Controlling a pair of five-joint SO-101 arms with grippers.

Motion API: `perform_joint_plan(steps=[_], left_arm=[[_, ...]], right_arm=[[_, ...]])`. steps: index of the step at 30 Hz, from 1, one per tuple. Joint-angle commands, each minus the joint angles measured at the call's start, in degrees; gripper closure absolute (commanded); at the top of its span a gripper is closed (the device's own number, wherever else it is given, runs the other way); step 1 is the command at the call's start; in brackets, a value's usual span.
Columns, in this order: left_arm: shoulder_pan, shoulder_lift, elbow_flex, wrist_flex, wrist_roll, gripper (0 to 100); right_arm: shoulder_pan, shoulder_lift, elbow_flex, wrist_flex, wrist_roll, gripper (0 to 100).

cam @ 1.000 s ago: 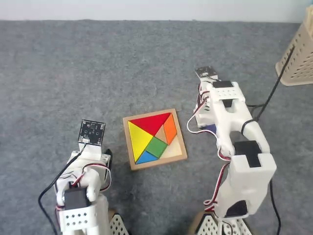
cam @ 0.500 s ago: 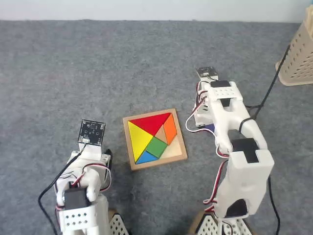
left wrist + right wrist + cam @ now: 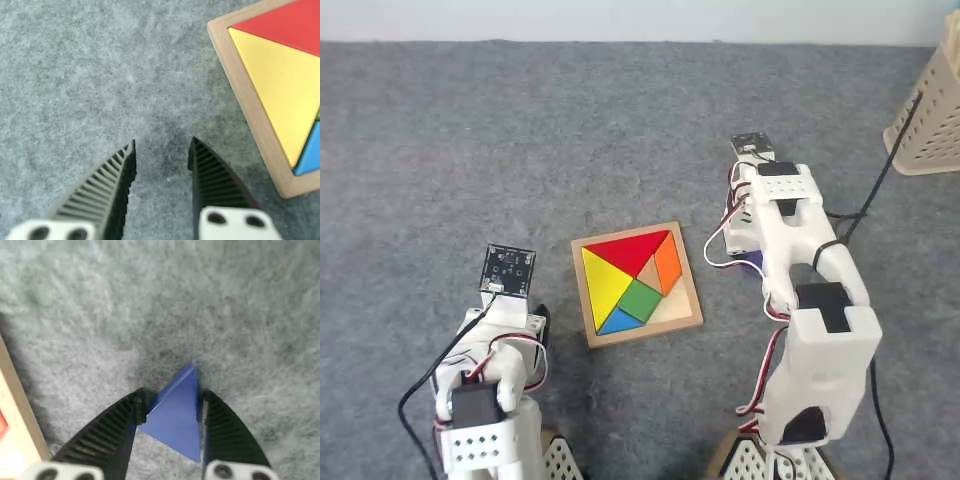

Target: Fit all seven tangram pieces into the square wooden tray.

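Observation:
The square wooden tray (image 3: 645, 333) lies mid-table, holding red (image 3: 632, 253), yellow (image 3: 602, 282), orange (image 3: 668, 266), green (image 3: 640, 298) and light blue (image 3: 618, 321) pieces, with bare wood at its near right corner. My right gripper (image 3: 172, 395) is just right of the tray, low over the carpet, shut on a dark blue triangle (image 3: 175, 417) that peeks out under the arm (image 3: 752, 264). My left gripper (image 3: 162, 144) hangs open and empty over the carpet, left of the tray's rim (image 3: 255, 110).
A beige slotted basket (image 3: 932, 100) stands at the far right edge, with a black cable (image 3: 868, 200) running from it to the right arm. Grey carpet covers the table; the tray's rim (image 3: 20, 410) lies close beside the right gripper.
The right arm has shifted slightly to the right, away from the tray. The left arm and the tray's pieces have not moved.

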Motion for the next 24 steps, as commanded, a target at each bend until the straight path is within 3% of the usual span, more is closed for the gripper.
perform_joint_plan(steps=[1,12,18,24], left_arm=[[0.2,-1.1,-0.6,0.4,-0.2,83],[0.2,-1.1,-0.6,0.4,-0.2,83],[0.2,-1.1,-0.6,0.4,-0.2,83],[0.2,-1.1,-0.6,0.4,-0.2,83]], right_arm=[[-0.8,-1.9,-0.8,1.5,-0.3,86.4],[-1.0,-10.1,-0.3,7.2,5.5,85.9],[-1.3,-10.5,3.2,8.8,9.7,74.6],[-1.4,-10.2,4.3,7.8,9.6,74.5]])
